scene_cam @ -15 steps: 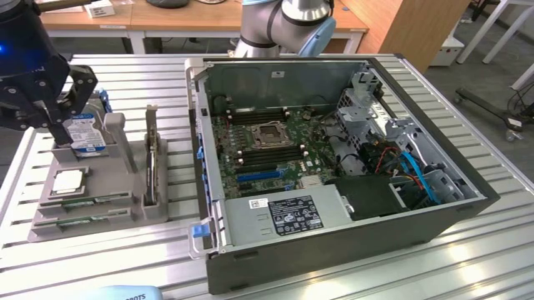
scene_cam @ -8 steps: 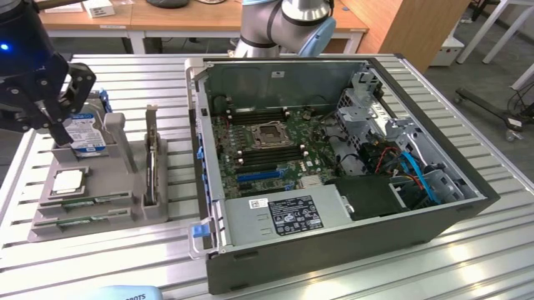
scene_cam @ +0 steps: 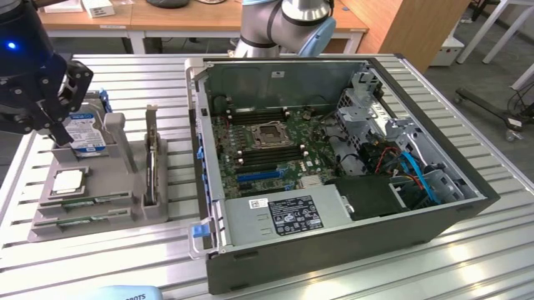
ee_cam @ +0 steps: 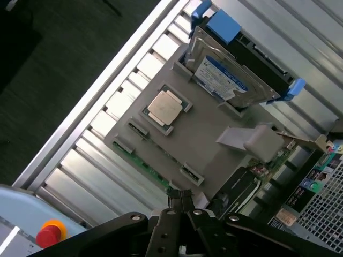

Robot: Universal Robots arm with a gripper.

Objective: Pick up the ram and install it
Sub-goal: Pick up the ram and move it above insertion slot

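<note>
Gripper [ee_cam: 181,199] hovers over grey tray [ee_cam: 214,140], jaws pinched together, empty — ram [ee_cam: 142,163] lies in tray's edge slot. Risk: descending closed, fingertips jab stick — or clip processor [ee_cam: 167,107] nearby.

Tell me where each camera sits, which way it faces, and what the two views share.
Exterior view: off the arm, raised, looking down at the open computer case and grey holder; the arm and shut gripper show.
Wrist view: on the wrist, looking down past the gripper at the holder.
Shared: gripper, holder, ram, hard drive, processor.
</note>
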